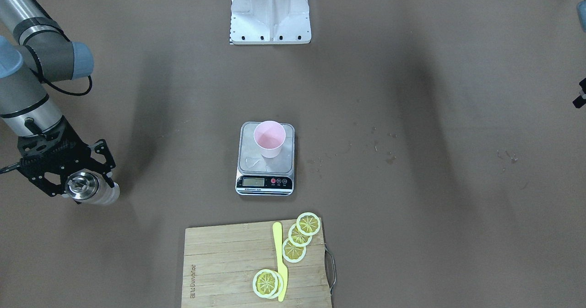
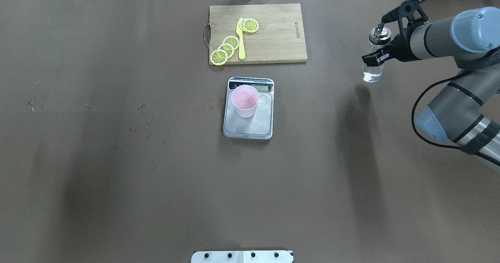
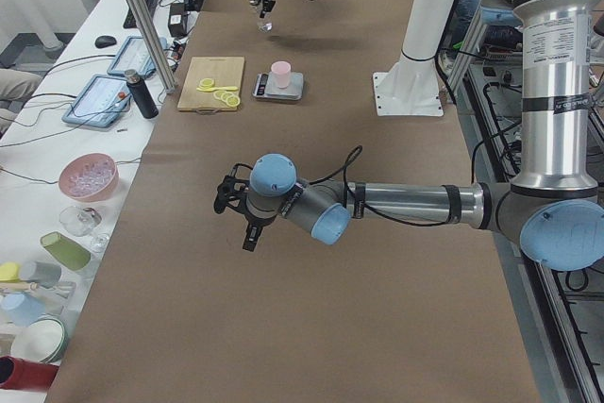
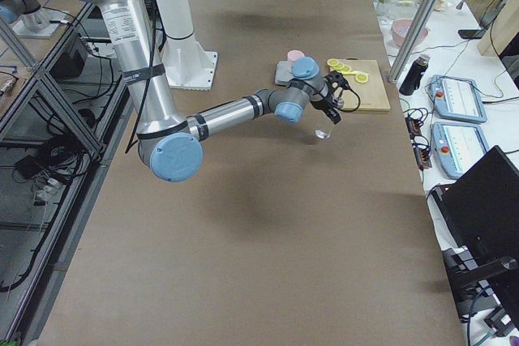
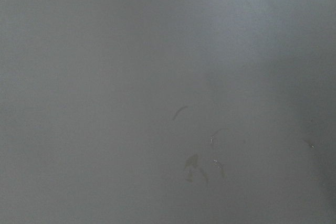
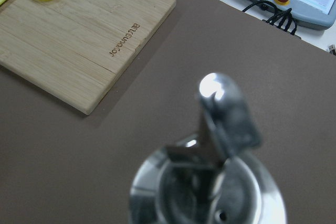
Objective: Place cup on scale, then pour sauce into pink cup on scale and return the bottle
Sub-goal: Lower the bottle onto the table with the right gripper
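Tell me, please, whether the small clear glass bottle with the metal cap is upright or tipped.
Upright: the small clear glass bottle sits in the right gripper with its shiny cap above and glass base below.

Pink cup [image 2: 245, 101] upright on scale [image 2: 250, 127], bottle [image 2: 372, 74] aloft

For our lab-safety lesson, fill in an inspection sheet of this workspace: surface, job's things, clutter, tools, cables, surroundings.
Surface: brown table, small stains.
Job's things: pink cup upright on scale; bottle held above the table, upright.
Clutter: cutting board with lemon slices and yellow knife.
Tools: right tool shut on bottle; left tool over bare table, open.
Cables: black cable looped beside right arm.
Surroundings: side bench with pink bowl, tablets.
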Motion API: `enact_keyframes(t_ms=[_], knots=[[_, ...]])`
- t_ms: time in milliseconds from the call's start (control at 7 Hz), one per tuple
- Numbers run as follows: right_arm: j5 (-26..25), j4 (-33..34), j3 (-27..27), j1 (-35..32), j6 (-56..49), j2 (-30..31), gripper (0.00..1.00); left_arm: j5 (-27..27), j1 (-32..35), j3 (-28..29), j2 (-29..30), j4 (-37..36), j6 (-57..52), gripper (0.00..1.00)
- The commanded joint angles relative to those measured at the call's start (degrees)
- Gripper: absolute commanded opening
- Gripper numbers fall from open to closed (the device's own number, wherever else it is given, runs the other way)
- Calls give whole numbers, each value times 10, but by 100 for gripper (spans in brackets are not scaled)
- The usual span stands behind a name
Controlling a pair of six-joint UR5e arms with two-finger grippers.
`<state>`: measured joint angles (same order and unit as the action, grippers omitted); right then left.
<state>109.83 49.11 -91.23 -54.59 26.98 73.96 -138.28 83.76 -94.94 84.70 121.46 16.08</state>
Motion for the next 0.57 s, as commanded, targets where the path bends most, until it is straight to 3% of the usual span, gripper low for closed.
enact_keyframes(t_ms=[0,429], knots=[[9,-64,-2,-10,7,50,0,0,0,-1,0,0,1,97],[5,-147,6,-10,22,105,0,0,0,-2,0,0,1,97]])
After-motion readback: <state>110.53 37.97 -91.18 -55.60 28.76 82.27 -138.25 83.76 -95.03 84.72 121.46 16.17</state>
